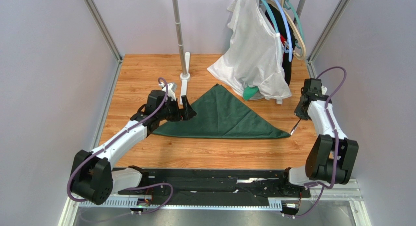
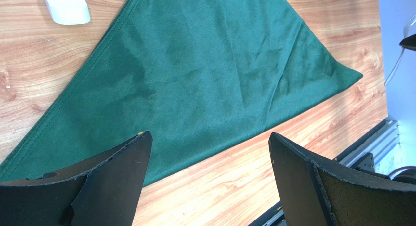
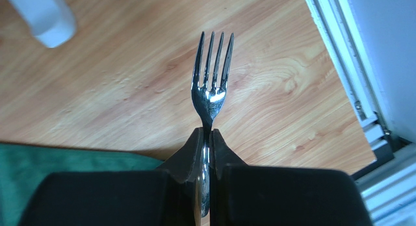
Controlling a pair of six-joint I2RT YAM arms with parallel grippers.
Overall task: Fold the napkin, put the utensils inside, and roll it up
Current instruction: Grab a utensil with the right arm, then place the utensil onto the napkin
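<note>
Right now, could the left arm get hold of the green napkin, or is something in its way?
Probably yes. The left gripper hangs open over the left end of the napkin, and nothing lies between its fingers and the cloth, so the way down looks free.

White arm links [image 1: 124, 136], black joints [image 1: 93, 176], purple cables [image 1: 337, 67], black fingers [image 2: 302, 182].

qty: 1 napkin [image 1: 224, 119], 1 fork [image 3: 211, 84], 1 wht garment [image 1: 251, 55]

L gripper [image 2: 209, 137], spread wide, hovers over left end of triangle-folded napkin [image 2: 205, 75] on wood table [image 2: 29, 89].
</note>
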